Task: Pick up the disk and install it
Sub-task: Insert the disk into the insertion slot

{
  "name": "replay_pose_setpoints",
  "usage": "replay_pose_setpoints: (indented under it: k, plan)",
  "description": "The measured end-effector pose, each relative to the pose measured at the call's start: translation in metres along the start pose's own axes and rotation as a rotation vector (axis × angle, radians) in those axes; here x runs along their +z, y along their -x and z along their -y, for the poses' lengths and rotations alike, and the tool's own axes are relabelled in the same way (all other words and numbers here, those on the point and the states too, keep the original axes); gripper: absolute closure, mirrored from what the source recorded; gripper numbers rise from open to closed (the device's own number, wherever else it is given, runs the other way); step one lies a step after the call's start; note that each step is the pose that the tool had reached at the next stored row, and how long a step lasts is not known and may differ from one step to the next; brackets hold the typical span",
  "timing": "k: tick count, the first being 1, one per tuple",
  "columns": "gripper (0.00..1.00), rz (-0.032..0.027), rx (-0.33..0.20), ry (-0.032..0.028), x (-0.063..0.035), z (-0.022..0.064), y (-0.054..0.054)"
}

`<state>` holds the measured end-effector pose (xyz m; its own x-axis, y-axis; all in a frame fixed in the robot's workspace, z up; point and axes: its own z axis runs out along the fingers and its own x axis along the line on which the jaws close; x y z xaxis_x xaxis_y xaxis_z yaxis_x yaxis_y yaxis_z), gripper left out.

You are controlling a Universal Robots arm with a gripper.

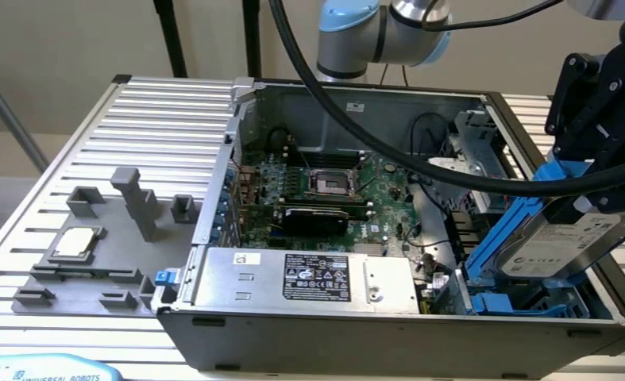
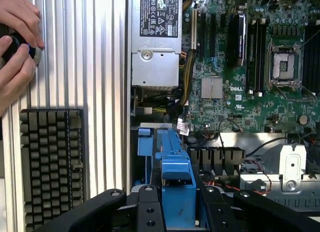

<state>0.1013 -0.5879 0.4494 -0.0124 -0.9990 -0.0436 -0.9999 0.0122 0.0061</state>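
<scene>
With the gripper (image 1: 593, 178) clamped on the tilted disk (image 1: 566, 238), level it squarely over the bay (image 1: 498, 303) at the case's (image 1: 397, 337) four o'clock.

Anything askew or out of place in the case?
The disk sits tilted in the hand, over the blue bay at the exterior view's right, not seated. Nothing else looks off.

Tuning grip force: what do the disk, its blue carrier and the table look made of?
By look: the disk is metal, a dull silver-grey casing with a white, paper-like label. Its blue carrier is probably moulded plastic, uniform bright blue with a soft sheen. The table is likely extruded aluminium, with pale silver ribbed slats and a matte finish.
</scene>
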Motion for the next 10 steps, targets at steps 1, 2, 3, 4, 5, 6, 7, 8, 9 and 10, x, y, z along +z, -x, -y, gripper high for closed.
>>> replay_pose_setpoints:
  k: [1, 2, 3, 4, 5, 6, 7, 8, 9, 10]
  plan:
    - [0.67, -0.0002, 0.0, 0.0, 0.0007, 0.0002, 0.0]
    - [0.67, -0.0001, 0.0, 0.0001, 0.0015, 0.0003, -0.0001]
    - [0.67, -0.0001, 0.0, 0.0005, 0.0024, 0.0005, -0.0001]
    - [0.67, -0.0001, 0.0, 0.0014, 0.0032, 0.0009, -0.0001]
    - [0.67, -0.0001, 0.0, 0.0024, 0.0039, 0.0011, -0.0002]
    - [0.67, -0.0001, 0.0, 0.0033, 0.0047, 0.0012, -0.0002]
    - [0.67, -0.0002, 0.0, 0.0042, 0.0053, 0.0015, -0.0002]
    - [0.67, -0.0001, 0.0, 0.0051, 0.0061, 0.0018, -0.0003]
    - [0.67, -0.0001, 0.0, 0.0062, 0.0068, 0.0023, -0.0003]
    - [0.67, -0.0001, 0.0, 0.0073, 0.0075, 0.0027, -0.0003]
